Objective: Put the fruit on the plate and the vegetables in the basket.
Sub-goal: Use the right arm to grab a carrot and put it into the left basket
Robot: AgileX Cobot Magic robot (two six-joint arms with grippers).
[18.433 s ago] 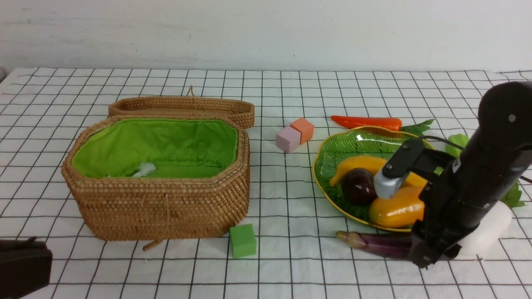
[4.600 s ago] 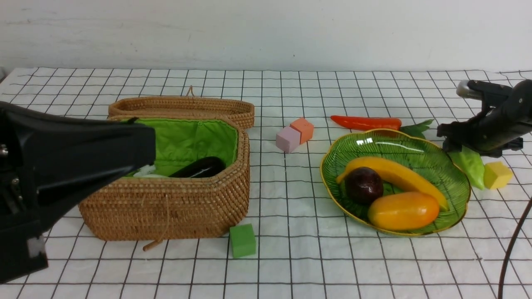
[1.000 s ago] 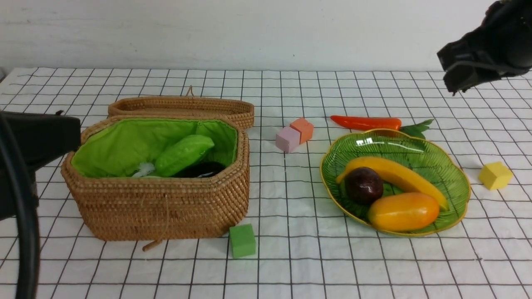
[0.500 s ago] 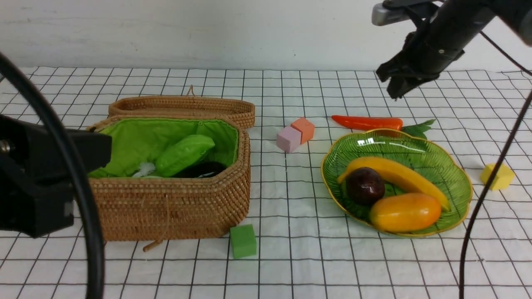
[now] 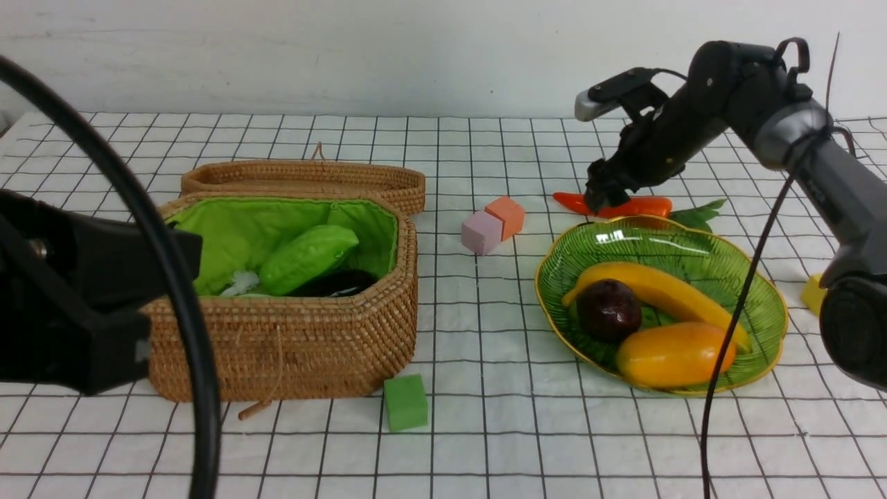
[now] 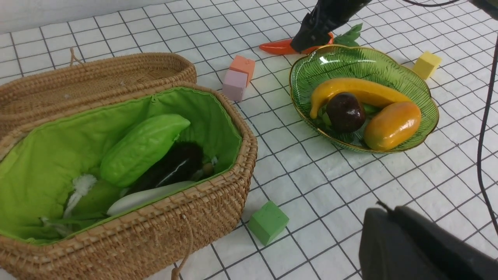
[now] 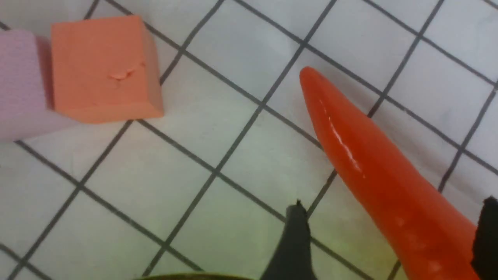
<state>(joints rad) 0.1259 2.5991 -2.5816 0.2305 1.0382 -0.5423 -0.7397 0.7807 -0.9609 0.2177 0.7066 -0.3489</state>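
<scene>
Nearest the camera, the small green foam cube (image 5: 405, 401) sits on the white grid-lined tablecloth (image 5: 485, 443) just in front of the large octagonal brown wicker basket (image 5: 277, 339) with bright green lining. The black left arm has swung further in across the basket's left end than half a second ago; the left gripper's fingertips are out of view and read as closed, holding nothing visible. Inside the basket lie the light green ridged gourd (image 6: 142, 146), the glossy dark purple eggplant (image 6: 175, 167) and the white radish (image 6: 144, 196), unchanged over the last second.

To the right, the leaf-shaped green glass plate (image 5: 693, 246) with its gold rim holds 3 fruits as before: the oval orange-yellow mango (image 5: 672, 355) nearest, the round dark purple mangosteen (image 5: 608, 310) and the long yellow banana (image 5: 658, 291). The small yellow cube (image 6: 426, 65) is now mostly hidden behind the right arm in the front view.

Farther back, the pink cube (image 5: 480, 232) and orange cube (image 5: 504, 216) touch each other. Behind the plate lies the orange-red carrot (image 5: 641, 206), on the cloth. The right gripper (image 5: 600, 197), high above it half a second ago, has come down to just above the carrot; its jaws stand wide on either side of the carrot, not clamped
</scene>
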